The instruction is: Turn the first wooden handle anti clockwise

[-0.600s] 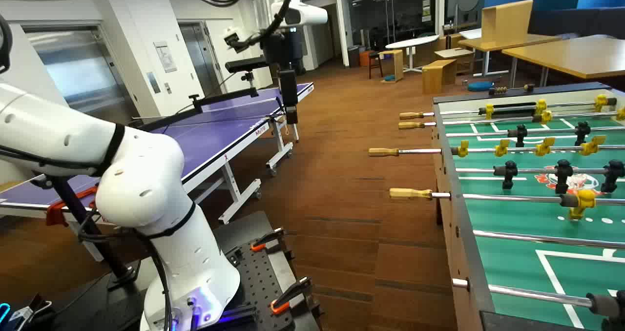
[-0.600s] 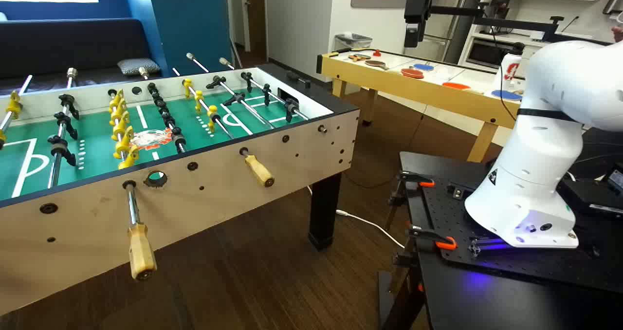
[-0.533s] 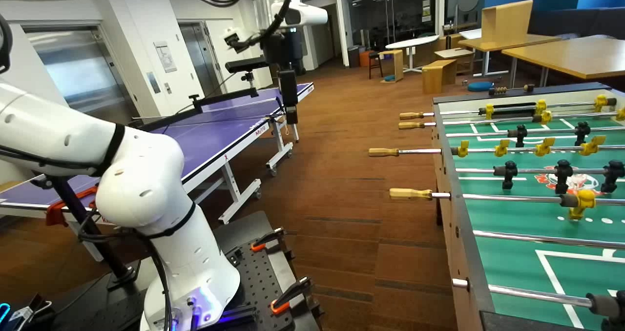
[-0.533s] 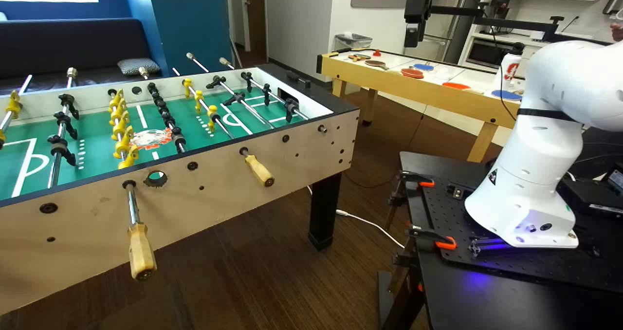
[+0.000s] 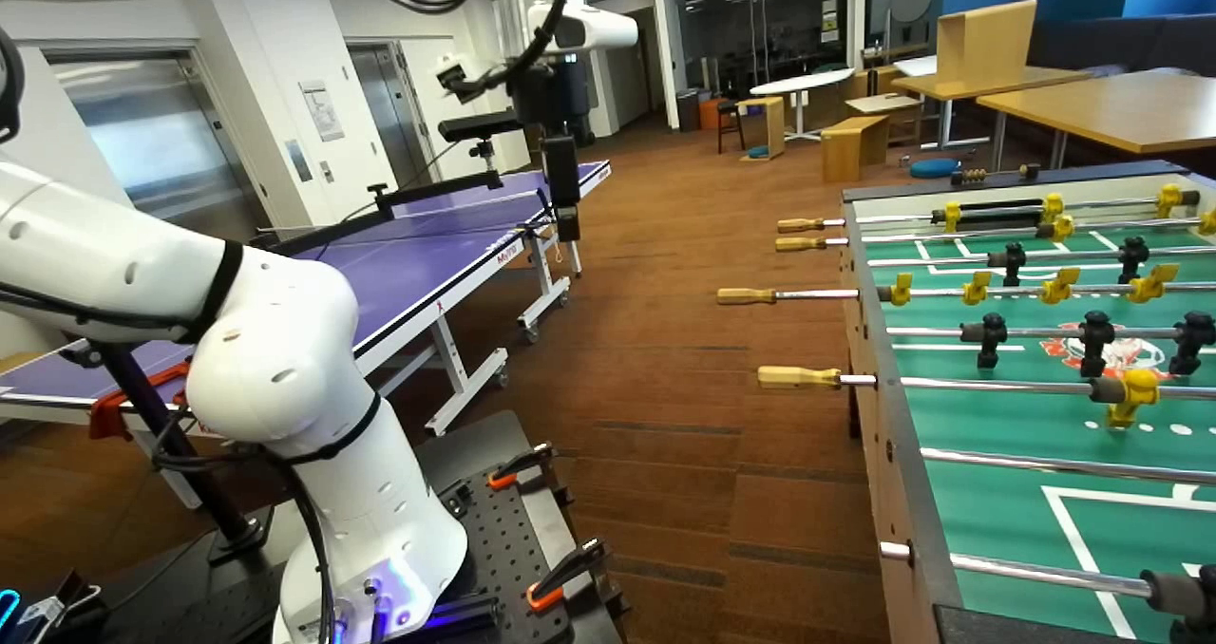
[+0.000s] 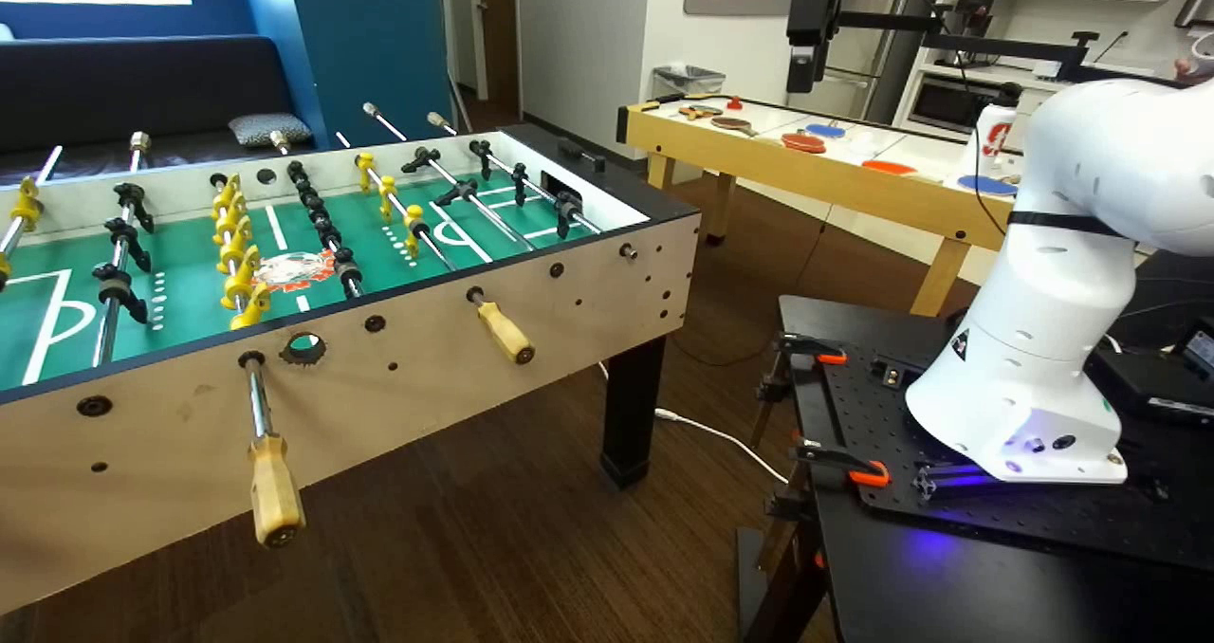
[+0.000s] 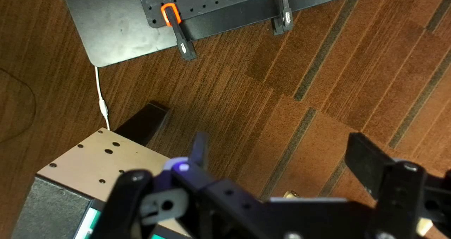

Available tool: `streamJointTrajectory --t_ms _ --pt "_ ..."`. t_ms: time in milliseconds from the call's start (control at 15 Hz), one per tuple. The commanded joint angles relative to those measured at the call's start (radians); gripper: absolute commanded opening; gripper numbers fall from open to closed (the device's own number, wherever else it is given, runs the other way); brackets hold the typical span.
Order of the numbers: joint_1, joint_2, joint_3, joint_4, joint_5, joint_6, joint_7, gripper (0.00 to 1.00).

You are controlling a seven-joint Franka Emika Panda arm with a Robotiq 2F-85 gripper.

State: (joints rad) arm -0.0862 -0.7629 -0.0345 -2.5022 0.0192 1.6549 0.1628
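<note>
The wooden handle nearest the robot [image 5: 798,376] sticks out from the foosball table's side [image 6: 417,406]. It also shows in an exterior view [image 6: 505,333], pointing down and outward. A second wooden handle [image 6: 275,491] is farther along, also visible in an exterior view [image 5: 746,295]. My gripper [image 5: 567,224] points down in the air, away from the handles and touching nothing. In the wrist view the gripper [image 7: 278,149] has its fingers wide apart with only floor between them. A wooden handle's end [image 7: 291,194] peeks past the gripper body there; the rest is hidden.
More wooden handles [image 5: 800,243] stick out farther along. The robot's black base table [image 6: 806,316] carries clamps [image 6: 844,463] on its edge. A purple ping-pong table [image 5: 399,274] stands behind the arm. A yellow-sided game table [image 6: 806,155] holds paddles. A white cable [image 6: 721,434] lies on the floor.
The arm, the gripper and the handles have not visibly moved. A small shape at the far right edge of an exterior view has shifted slightly.
</note>
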Motion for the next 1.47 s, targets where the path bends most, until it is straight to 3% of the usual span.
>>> streamJointTrajectory --t_ms 0,267,467,667,933,1000,1067,1400 --pt "0.008 0.062 0.058 -0.019 0.0 0.094 0.036 1.0" --pt "0.019 0.189 0.164 -0.08 -0.034 0.31 0.123 1.0" --pt "0.009 0.315 0.254 -0.112 -0.142 0.468 0.234 1.0" --pt "-0.018 0.451 0.329 -0.109 -0.347 0.541 0.394 1.0" --pt "-0.007 0.627 0.36 -0.08 -0.708 0.504 0.646 1.0" --pt "-0.039 0.67 0.397 -0.074 -0.793 0.498 0.704 1.0" --pt "0.026 0.709 0.341 -0.067 -0.883 0.479 0.769 1.0" --pt "0.14 0.894 0.268 -0.045 -1.256 0.479 0.995 1.0"
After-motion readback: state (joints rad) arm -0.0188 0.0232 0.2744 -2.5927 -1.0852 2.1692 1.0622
